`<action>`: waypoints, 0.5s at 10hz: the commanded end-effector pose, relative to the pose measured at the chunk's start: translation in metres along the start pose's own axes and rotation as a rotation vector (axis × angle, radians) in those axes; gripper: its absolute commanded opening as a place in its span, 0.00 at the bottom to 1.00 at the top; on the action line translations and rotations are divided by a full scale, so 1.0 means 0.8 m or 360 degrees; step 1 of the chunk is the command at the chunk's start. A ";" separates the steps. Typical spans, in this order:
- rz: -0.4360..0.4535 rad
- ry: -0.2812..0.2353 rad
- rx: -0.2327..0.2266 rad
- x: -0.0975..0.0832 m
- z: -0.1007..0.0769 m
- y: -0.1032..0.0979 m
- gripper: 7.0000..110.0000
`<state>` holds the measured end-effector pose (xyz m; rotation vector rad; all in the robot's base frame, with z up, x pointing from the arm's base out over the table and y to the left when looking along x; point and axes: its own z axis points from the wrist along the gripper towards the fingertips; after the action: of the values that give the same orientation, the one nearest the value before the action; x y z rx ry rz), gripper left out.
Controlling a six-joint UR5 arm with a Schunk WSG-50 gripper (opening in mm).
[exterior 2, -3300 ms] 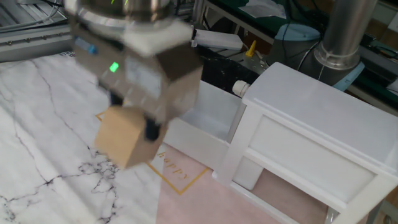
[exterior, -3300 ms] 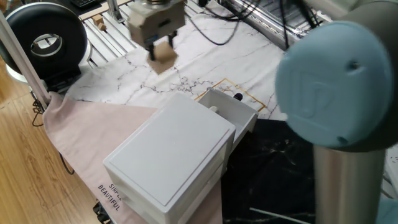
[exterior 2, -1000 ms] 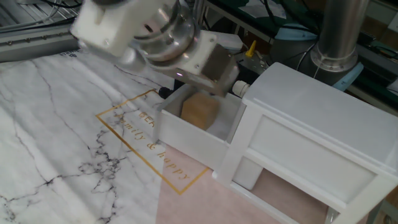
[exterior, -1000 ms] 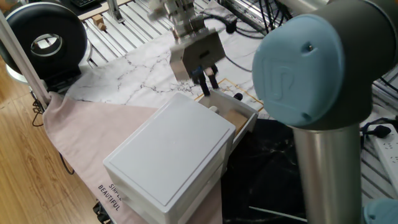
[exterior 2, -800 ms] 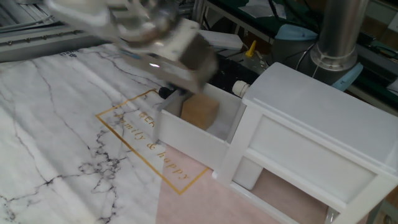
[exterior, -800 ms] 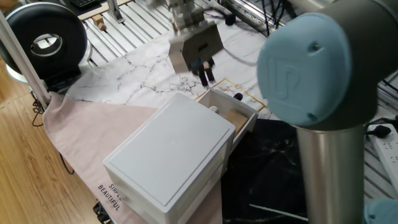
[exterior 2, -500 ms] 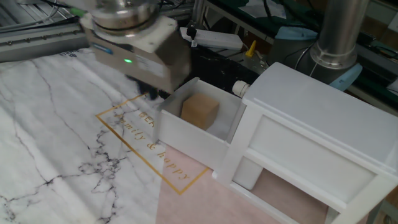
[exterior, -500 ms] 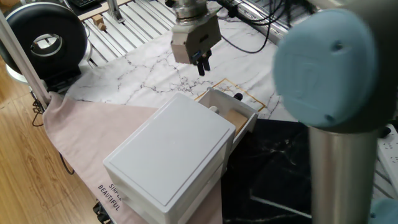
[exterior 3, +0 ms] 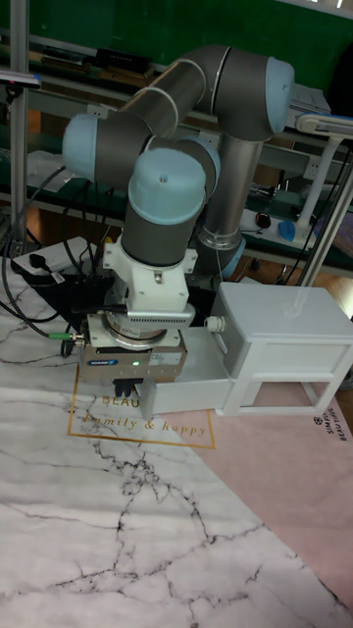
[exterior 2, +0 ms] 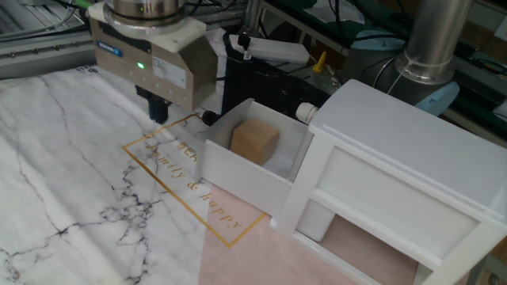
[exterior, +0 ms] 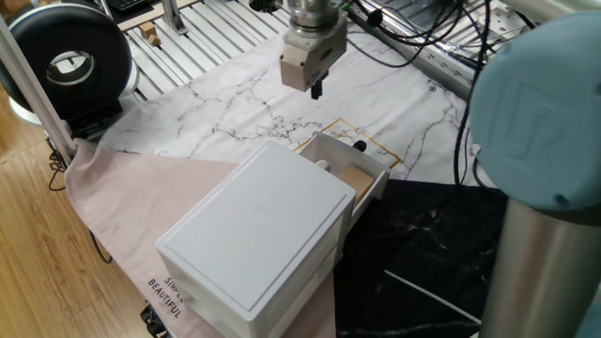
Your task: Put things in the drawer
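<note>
On the marble-patterned bench (exterior 2: 55, 182) stands a big white cabinet (exterior 2: 396, 174), and its drawer (exterior 2: 238, 168) is pulled out toward the gold lettering. Inside the drawer sits the small wooden cube (exterior 2: 255, 141), resting on the drawer floor and touching nothing else. The claw (exterior 2: 160, 111) hangs empty above the bench beside the drawer, its dark fingers close together.
</note>
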<state>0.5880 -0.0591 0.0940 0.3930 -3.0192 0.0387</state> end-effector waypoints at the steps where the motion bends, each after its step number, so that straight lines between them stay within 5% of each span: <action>1: -0.0015 -0.0107 0.0001 -0.017 0.024 -0.006 0.00; 2: 0.0000 -0.0104 0.0013 -0.017 0.024 -0.008 0.00; 3: 0.0033 -0.0109 0.0141 -0.017 0.023 -0.034 0.00; 4: 0.0051 -0.0207 0.0208 -0.036 0.020 -0.047 0.00; 5: 0.0055 -0.0417 0.0183 -0.076 0.012 -0.043 0.00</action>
<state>0.6169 -0.0755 0.0764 0.3960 -3.1347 0.1420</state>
